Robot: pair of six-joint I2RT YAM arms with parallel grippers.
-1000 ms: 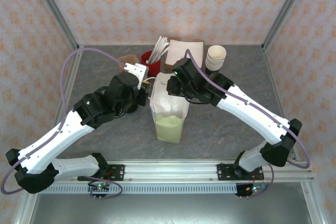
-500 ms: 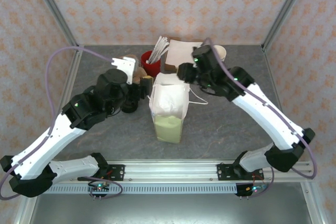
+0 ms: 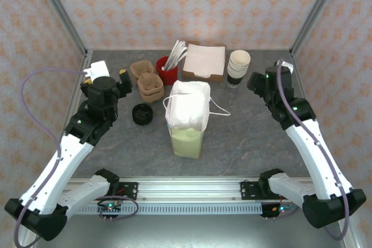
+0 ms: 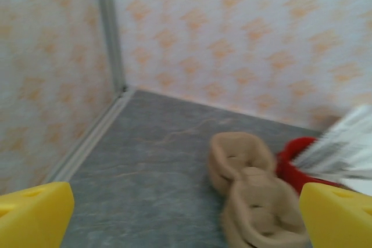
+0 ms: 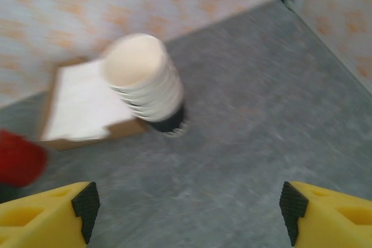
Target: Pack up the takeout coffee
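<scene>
coffee, i'd judge, sits down inside the paper bag (image 3: pixel 187 121) in the middle. the left gripper (image 4: pixel 186 216) has just swung back to ten o'clock of it, the right gripper (image 5: pixel 189 213) to two, both spread wide and empty, so packing looks done.

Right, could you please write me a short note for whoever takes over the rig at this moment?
Left gripper: fingers open, holding nothing, by the brown cup carriers.
Right gripper: fingers open, holding nothing, near the stack of white cups.
White paper bag: upright mid-table, both arms clear of it; its gathered top hides the inside.
Done: cannot confirm the coffee is in the bag.
Left: check inside the bag; a loose black lid lies just left of it.
</scene>
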